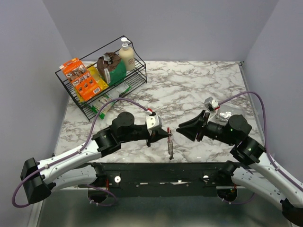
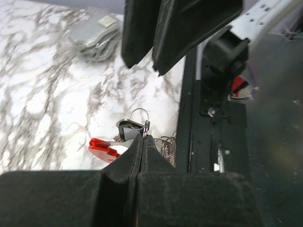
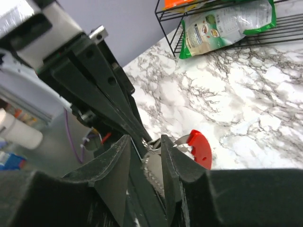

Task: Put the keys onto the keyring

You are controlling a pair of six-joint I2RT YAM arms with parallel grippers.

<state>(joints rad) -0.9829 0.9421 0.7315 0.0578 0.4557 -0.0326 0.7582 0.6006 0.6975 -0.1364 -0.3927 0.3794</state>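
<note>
My left gripper (image 1: 166, 136) (image 2: 143, 138) is shut on the thin split ring of the keyring and holds it above the table's near edge. The keyring's silvery ribbed chain (image 1: 170, 149) (image 2: 166, 144) hangs below, and its red clip (image 2: 103, 149) (image 3: 201, 148) sticks out sideways. One dark key with a pale centre (image 2: 127, 130) sits by the ring; I cannot make out a second key. My right gripper (image 1: 181, 130) (image 3: 144, 151) is open. Its fingers (image 3: 169, 158) stand just short of the chain (image 3: 154, 174), facing the left gripper tip to tip.
A black wire rack (image 1: 137, 78) with snack packs and a soap bottle (image 1: 126, 54) stands at the back left. A silvery grey packet (image 1: 224, 115) (image 2: 94, 34) lies on the marble behind the right arm. A black rail (image 1: 156, 170) runs along the near edge.
</note>
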